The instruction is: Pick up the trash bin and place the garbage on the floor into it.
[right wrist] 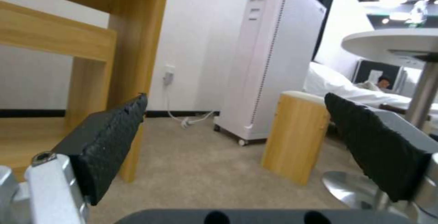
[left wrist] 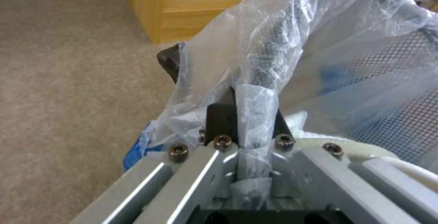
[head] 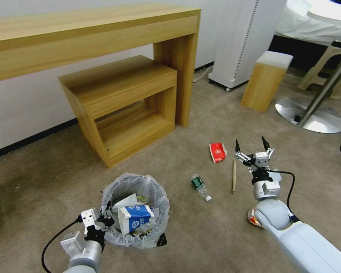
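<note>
Down on the floor [head: 216,235] by my left arm sits the trash bin [head: 138,212], a small black mesh tub with a frilly translucent liner and a blue-white carton [head: 134,218] inside. My left gripper [left wrist: 253,114] has its jaws clenched on the rim through the plastic. I judge it light but flexible; that film looks slippery, so the stiff rim is the place to hold. My right gripper [head: 252,148] hovers with jaws released near the wooden stick [head: 234,176].
</note>
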Controlling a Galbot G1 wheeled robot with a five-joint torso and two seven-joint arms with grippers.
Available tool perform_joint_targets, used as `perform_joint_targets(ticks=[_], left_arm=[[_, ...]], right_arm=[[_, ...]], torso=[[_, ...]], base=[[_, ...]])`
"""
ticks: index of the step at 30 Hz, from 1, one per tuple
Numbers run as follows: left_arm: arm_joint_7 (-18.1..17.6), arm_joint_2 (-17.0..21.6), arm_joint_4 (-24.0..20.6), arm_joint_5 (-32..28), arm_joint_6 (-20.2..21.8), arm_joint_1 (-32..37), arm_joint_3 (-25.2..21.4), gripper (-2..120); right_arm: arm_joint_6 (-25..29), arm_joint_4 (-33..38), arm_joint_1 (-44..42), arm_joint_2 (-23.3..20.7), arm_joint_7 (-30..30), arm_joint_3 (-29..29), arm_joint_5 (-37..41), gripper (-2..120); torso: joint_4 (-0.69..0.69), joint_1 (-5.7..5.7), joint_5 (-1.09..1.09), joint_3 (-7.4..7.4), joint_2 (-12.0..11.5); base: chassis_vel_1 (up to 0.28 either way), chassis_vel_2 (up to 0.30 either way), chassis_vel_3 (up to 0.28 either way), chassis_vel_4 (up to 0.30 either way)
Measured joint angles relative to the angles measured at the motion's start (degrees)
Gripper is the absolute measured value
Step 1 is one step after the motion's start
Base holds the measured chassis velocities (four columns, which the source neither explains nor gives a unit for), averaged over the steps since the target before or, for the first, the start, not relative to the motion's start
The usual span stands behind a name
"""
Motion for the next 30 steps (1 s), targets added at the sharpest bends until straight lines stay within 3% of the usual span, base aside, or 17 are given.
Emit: perform_joint_targets(ticks=[30], left_arm=[[-0.62, -0.29, 0.23, -0.61, -0.09, -0.92, -0.53, 1]], right_arm=[[3.05, -1.52, 0.76, 0.68, -0.76, 0.00, -2.51, 98]], torso=[[0.02, 0.00, 0.00, 0.00, 0.00]], base=[[-0.009, -0.010, -0.010, -0.010]])
